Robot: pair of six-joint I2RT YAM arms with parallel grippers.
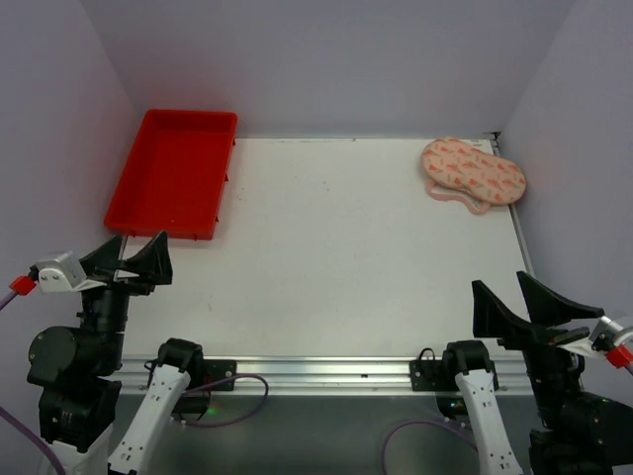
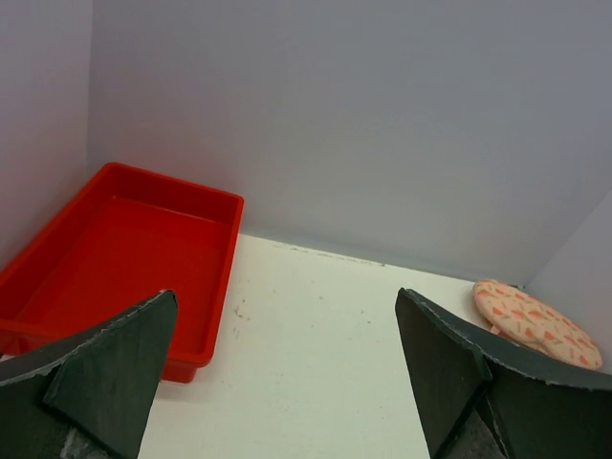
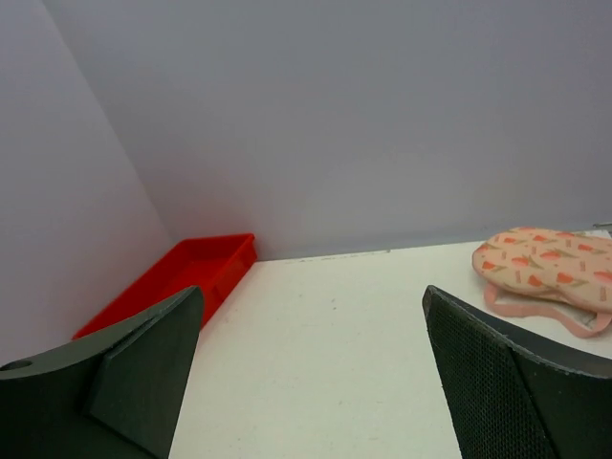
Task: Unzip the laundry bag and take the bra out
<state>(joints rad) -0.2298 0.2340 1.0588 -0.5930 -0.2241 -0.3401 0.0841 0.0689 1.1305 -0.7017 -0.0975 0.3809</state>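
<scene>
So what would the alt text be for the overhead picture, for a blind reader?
Seen from above, a white table holds a carrot-print laundry bag in its far right corner and an empty red tray at the far left. At the near edge, the robot's left claw and right claw are both open and empty, well short of the bag.

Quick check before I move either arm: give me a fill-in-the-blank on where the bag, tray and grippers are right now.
1. The laundry bag lies in the far ____ corner of the table.
2. The tray at the far left is ____ in colour.
3. The left gripper and right gripper both stand ____, touching nothing.
Missing words: right; red; open.
</scene>
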